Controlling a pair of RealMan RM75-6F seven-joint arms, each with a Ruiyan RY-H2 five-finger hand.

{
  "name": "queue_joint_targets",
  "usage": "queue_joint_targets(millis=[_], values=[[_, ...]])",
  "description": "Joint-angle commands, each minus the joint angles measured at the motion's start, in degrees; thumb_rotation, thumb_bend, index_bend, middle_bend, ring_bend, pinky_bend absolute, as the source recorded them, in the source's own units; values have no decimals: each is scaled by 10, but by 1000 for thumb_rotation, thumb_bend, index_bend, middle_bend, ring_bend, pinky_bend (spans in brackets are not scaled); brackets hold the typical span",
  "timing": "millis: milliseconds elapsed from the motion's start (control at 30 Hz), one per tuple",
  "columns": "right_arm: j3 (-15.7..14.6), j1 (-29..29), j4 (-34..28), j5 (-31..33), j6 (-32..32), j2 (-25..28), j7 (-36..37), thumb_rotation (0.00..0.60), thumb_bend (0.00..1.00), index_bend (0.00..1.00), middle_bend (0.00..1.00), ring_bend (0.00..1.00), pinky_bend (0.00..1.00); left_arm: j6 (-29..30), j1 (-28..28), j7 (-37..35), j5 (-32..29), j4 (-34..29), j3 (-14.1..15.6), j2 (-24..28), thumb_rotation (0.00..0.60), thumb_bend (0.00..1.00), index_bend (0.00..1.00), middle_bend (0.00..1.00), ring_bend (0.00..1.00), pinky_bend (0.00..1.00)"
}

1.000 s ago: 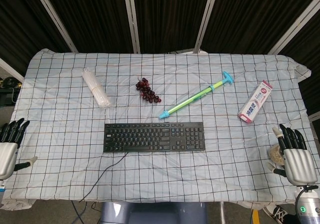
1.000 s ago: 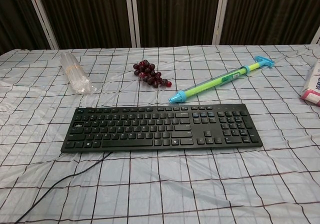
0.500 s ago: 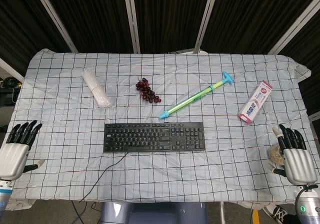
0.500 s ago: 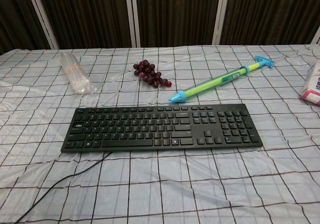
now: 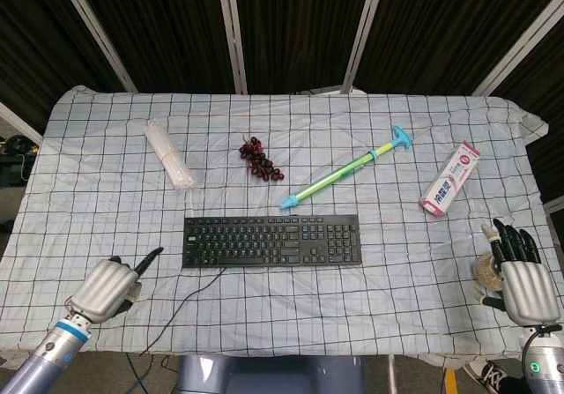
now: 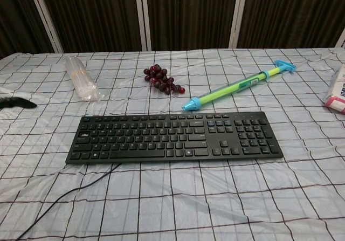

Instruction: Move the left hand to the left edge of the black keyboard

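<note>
Left robot hand nearer black keyboard

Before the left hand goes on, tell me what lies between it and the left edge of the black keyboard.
Nothing visible. Only bare checked cloth separates the left hand from the left edge of the black keyboard. The keyboard's cable trails off its front edge, nearer the robot, beside the direct line.

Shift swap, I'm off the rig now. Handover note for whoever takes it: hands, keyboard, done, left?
Left hand: holds nothing, over the cloth below-left of the black keyboard, apart from its left edge; a dark fingertip shows at the chest view's left border.
Right hand: idle at the table's right edge, fingers apart, empty.
Keyboard lies flat mid-table, cable trailing toward the front.
Done: nothing yet.
Left: bring the left hand to the keyboard's left edge.
</note>
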Motion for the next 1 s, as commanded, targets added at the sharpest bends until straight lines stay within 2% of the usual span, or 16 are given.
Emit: queue_joint_targets(millis=[33,100,233,467,700,1000], values=[[0,0,1,-1,0,1,3,600,57,39,0,0,0,-101,-69,110,-128,-75,11,11,600,721,0,857,729,537],[0,1,1,-1,-1,1,4,600,57,39,0,0,0,-118,-99,156,-200,-97,12,13,600,746,0,864,738,543],[0,1,1,1,-2,1,7,600,57,39,0,0,0,-111,-142,219,-299,-123,21,7,600,766,0,870,746,547],[0,1,-2,0,-3,2,10,600,57,39,0,0,0,-62,-208,280,-430,-131,33,-25,600,770,0,870,746,547],[0,0,-4,4,-5,4,14,600,57,39,0,0,0,-14,-249,299,-483,-116,39,-66,600,772,0,870,746,547],[-1,0,-6,5,-7,5,14,600,57,39,0,0,0,14,-278,290,-515,-104,50,-77,600,773,0,869,746,547]])
